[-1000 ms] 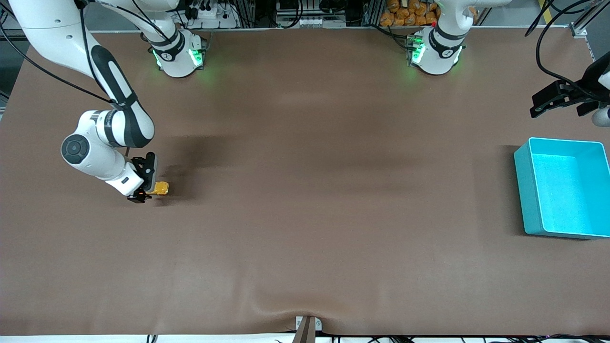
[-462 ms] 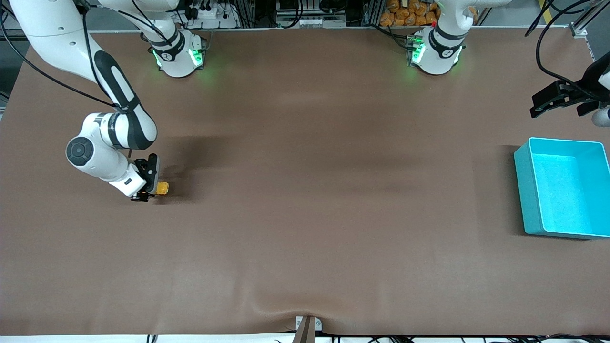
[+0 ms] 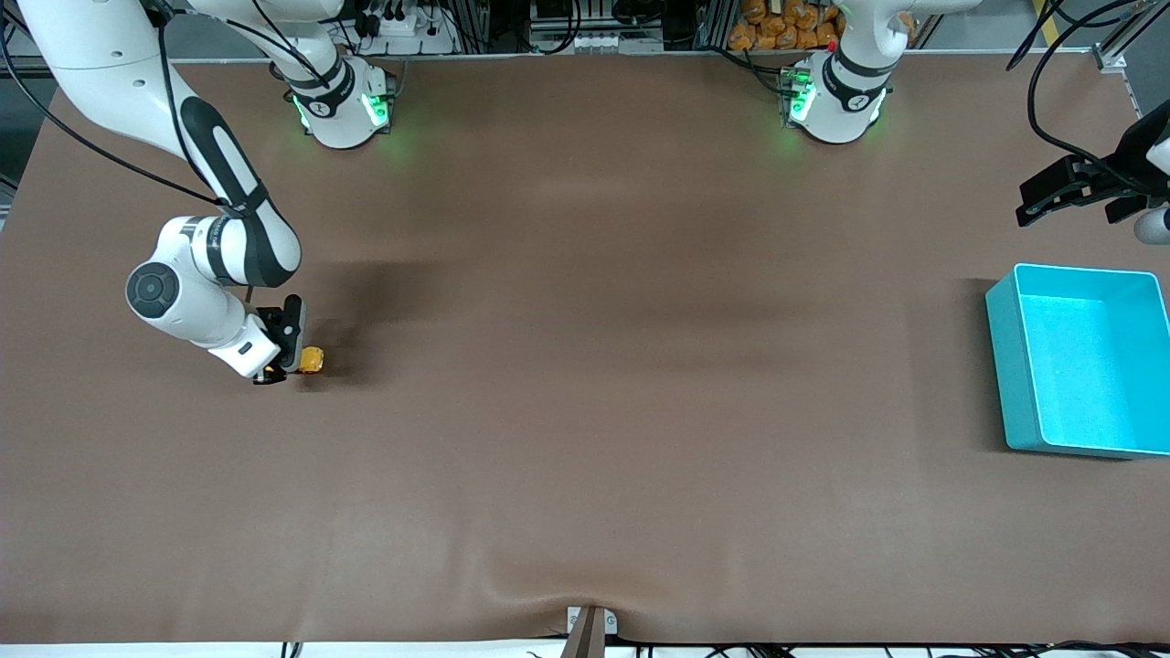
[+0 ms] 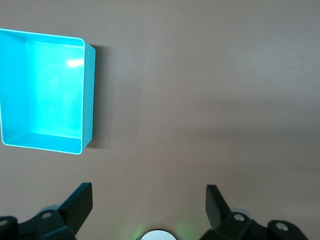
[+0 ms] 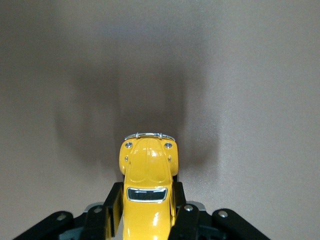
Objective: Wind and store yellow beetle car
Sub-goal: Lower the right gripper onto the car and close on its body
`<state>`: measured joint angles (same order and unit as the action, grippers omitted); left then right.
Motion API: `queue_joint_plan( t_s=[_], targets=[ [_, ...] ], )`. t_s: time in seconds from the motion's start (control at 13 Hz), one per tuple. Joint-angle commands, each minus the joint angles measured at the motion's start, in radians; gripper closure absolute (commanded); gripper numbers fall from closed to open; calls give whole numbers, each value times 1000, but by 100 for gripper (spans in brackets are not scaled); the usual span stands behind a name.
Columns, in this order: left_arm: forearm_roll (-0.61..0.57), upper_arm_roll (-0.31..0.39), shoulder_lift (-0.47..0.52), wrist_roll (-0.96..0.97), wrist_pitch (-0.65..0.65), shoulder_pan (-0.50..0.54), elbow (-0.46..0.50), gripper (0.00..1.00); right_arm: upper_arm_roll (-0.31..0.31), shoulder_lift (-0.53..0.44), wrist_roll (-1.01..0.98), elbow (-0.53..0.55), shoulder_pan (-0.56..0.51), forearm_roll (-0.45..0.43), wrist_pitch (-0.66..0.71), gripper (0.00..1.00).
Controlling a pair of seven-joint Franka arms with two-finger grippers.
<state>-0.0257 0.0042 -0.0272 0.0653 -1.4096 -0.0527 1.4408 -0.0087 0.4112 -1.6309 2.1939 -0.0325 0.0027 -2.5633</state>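
the yellow beetle car [image 3: 312, 361] is seen on the table [image 3: 585, 411] at the right arm's end, clamped at its sides by the right gripper [image 3: 280, 364]. the left gripper [image 3: 1079, 192] is held spread wide, waiting near the turquoise bin [image 3: 1005, 366].

Glossy yellow beetle car [image 5: 147, 195], plain turquoise bin [image 3: 1079, 361], brown table [image 3: 585, 366], black-fingered white arms.
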Motion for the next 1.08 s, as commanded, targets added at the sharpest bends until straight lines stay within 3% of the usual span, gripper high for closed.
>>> queue_joint_plan(
  t_s=[0.0,0.62,1.0],
  targets=[
    [9,2,15,24,1,1,9,0,-11,3,-12,4,-4,6,-8,100],
    [9,2,15,22,1,1,10,0,-48,49,-87,-14,-34,-9,-15,100],
    [9,2,15,24,1,1,10,0,-56,106,-182,-88,-79,-7,-9,100]
  ],
)
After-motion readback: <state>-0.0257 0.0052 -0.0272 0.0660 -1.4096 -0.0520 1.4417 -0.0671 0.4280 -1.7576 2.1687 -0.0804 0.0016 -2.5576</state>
